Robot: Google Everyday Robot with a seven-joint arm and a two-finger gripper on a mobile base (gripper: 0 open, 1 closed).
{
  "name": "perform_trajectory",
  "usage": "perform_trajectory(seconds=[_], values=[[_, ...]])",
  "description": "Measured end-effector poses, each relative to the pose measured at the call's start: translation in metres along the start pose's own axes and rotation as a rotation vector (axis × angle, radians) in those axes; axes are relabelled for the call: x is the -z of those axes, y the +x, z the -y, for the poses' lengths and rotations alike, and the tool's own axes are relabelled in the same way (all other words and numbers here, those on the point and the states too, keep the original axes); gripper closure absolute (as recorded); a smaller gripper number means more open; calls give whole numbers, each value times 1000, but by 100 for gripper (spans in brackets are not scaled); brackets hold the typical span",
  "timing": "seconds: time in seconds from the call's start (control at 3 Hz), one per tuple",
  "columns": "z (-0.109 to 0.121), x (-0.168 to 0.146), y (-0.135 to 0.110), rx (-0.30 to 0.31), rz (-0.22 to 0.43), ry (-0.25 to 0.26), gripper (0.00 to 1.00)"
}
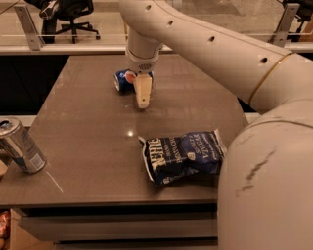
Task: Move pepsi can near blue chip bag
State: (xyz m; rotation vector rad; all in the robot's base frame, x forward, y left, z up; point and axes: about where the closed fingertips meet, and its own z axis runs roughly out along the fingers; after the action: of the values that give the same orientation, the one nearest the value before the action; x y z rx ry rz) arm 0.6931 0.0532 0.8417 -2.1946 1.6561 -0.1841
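Observation:
The pepsi can (124, 80), dark blue with a round red-white-blue logo, lies on its side on the far part of the brown table (88, 127). My gripper (142, 98) hangs from the white arm, pointing down at the right half of the can and slightly in front of it, close to the table top. The blue chip bag (183, 155), crinkled navy with white lettering, lies near the table's front edge, well apart from the can.
A silver-grey can with a blue label (20, 145) stands tilted at the table's front left edge. My white arm (264, 185) fills the right side of the view. A glass railing and office chairs (68, 14) stand behind the table.

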Motion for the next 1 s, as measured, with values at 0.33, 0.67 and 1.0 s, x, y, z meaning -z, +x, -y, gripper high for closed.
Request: perform_trajectory(seconds=[0.33, 0.67, 1.0], values=[[-3, -6, 1, -11, 11, -10, 16], [-5, -10, 2, -21, 21, -15, 41], [-3, -6, 1, -22, 22, -15, 64]])
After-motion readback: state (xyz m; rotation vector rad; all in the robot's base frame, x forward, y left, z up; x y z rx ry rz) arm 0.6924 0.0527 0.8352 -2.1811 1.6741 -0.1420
